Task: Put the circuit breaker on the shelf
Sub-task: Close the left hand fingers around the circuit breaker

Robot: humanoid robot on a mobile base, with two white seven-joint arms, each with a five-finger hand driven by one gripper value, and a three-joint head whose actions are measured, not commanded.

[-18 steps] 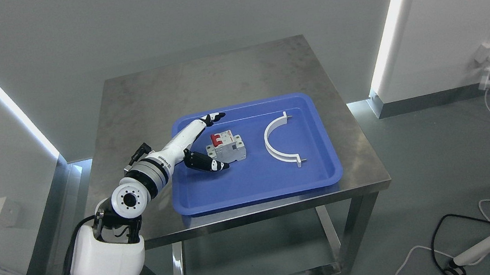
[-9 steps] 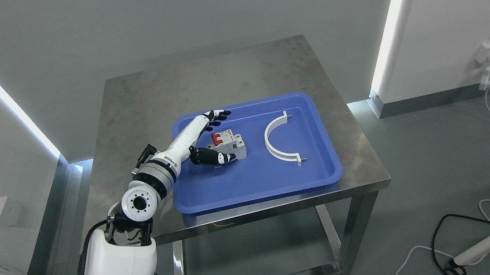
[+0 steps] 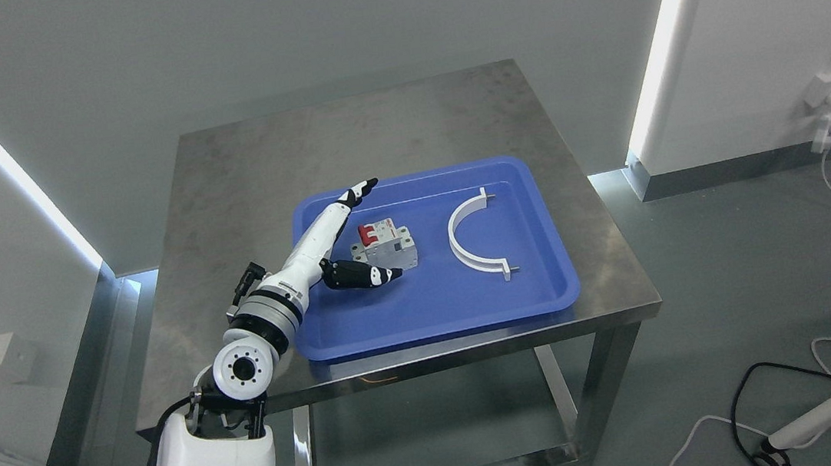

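Observation:
A grey circuit breaker [image 3: 386, 246] with red switches lies in the left half of a blue tray [image 3: 440, 315]. My left hand [image 3: 373, 231] reaches into the tray from the lower left and is open. Its fingers [image 3: 359, 192] stretch out past the breaker's far side, and the thumb [image 3: 366, 275] points along its near side. The breaker sits between them, and I cannot tell whether either touches it. The right arm is out of view.
A white curved half-ring bracket [image 3: 475, 237] lies in the tray's right half. The tray rests on a steel table [image 3: 344, 140] with bare metal behind it. Cables [image 3: 788, 394] trail on the floor at the lower right.
My left arm has barely moved, and the hand has opened wider around the circuit breaker. The thumb is still along the breaker's near side. The breaker and bracket have stayed put.

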